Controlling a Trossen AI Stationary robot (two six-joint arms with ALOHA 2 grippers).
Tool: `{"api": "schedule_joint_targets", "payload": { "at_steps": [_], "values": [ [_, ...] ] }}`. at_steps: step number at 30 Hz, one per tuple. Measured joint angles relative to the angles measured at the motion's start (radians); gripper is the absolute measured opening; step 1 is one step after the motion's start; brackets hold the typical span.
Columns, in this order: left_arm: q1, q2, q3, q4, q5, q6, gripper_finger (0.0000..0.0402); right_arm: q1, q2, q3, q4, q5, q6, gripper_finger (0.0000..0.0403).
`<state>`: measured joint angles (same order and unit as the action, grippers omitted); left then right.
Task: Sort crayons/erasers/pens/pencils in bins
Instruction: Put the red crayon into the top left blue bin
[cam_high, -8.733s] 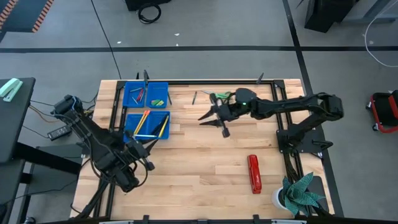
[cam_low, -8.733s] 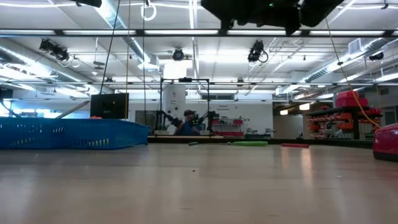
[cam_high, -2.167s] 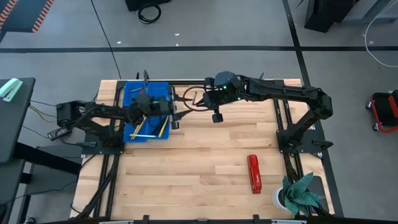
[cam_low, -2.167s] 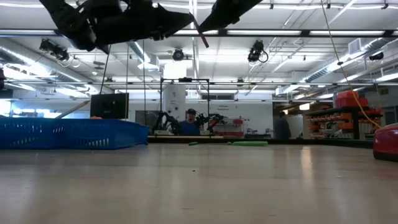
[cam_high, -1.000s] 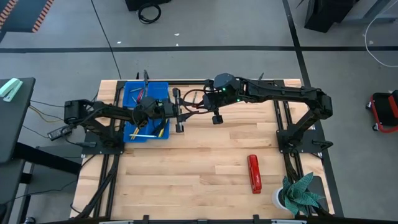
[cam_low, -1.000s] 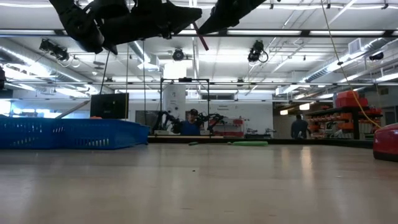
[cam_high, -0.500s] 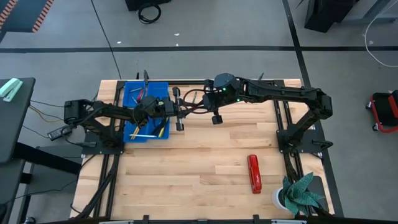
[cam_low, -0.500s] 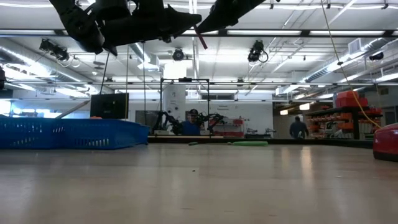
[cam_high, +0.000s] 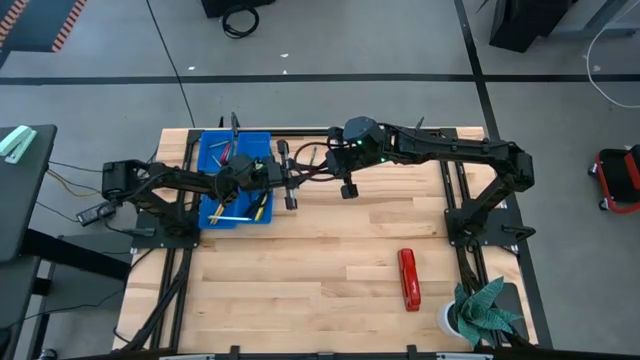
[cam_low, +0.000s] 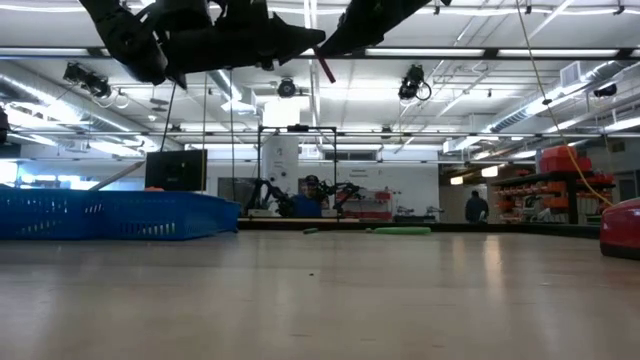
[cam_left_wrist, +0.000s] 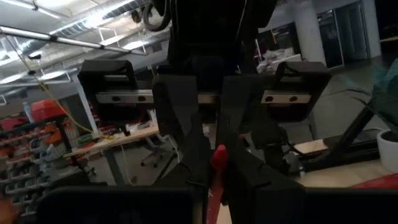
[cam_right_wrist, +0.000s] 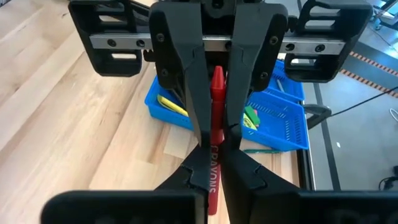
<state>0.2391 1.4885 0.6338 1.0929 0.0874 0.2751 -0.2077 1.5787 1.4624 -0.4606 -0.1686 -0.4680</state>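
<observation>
While both arms met above the table's far middle, things stood as follows.

Red crayon (cam_right_wrist: 216, 118): held in the air between the two grippers, just right of the bins, its label end in the right gripper's grip and its other end between the left gripper's fingers.

Right gripper (cam_right_wrist: 211, 171): clamped on the crayon, reaching in from the right.

Left gripper (cam_high: 292, 176): reaching right from over the bins, its fingers (cam_right_wrist: 186, 74) closed in on the crayon's free end, touching it on both sides.

Bins (cam_high: 262, 143): blue trays bunched at the table's far left, touching one another; how many showed could not be told, since the left arm covered part of them.

Far bin: small red and green pieces, too small to name.

Near bin (cam_high: 212, 214): long yellow and orange pencils (cam_high: 232, 214) lying across it, partly under the arm.

Red stapler (cam_high: 408, 279): on the wooden table (cam_high: 330, 260), near right, well apart from the bins.

Green-handled scissors (cam_low: 400, 230): on the table's far side.
</observation>
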Motion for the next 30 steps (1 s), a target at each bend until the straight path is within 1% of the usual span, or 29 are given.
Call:
{"api": "schedule_joint_targets", "payload": {
  "at_steps": [2,6,13,15,17,21,24,26,28,30],
  "values": [
    [0.009,-0.011,0.0,-0.032,0.001,-0.003,0.0036,-0.001,0.0,0.0,-0.009,0.0,0.005,0.004],
    [0.038,-0.058,-0.004,-0.153,-0.014,-0.003,0.0032,-0.012,-0.001,0.001,-0.03,-0.005,0.028,0.0067],
    [0.078,-0.204,-0.004,-0.402,-0.145,-0.001,0.0041,-0.035,-0.003,0.002,-0.104,-0.022,0.068,0.0102],
    [0.083,-0.254,-0.004,-0.48,-0.202,0.009,0.0041,-0.041,-0.003,0.002,-0.141,-0.019,0.087,0.0105],
    [0.084,-0.312,-0.004,-0.581,-0.285,0.028,0.0037,-0.044,-0.003,-0.009,-0.159,-0.015,0.116,0.0106],
    [0.09,-0.412,-0.004,-0.757,-0.459,0.023,0.0032,-0.035,-0.003,-0.107,-0.154,-0.024,0.162,0.0106],
    [0.117,-0.459,-0.004,-0.858,-0.551,-0.038,0.0041,-0.021,-0.003,-0.229,-0.059,-0.024,0.157,0.0106],
    [0.153,-0.474,-0.004,-0.911,-0.605,-0.079,0.0048,-0.017,-0.001,-0.305,0.013,-0.025,0.136,0.0106],
    [0.202,-0.475,-0.003,-0.961,-0.627,-0.112,0.0049,-0.018,-0.001,-0.365,0.109,-0.025,0.114,0.0106],
    [0.263,-0.475,-0.003,-1.016,-0.627,-0.151,0.0042,-0.021,-0.001,-0.422,0.209,-0.025,0.093,0.0106]
  ]
}}
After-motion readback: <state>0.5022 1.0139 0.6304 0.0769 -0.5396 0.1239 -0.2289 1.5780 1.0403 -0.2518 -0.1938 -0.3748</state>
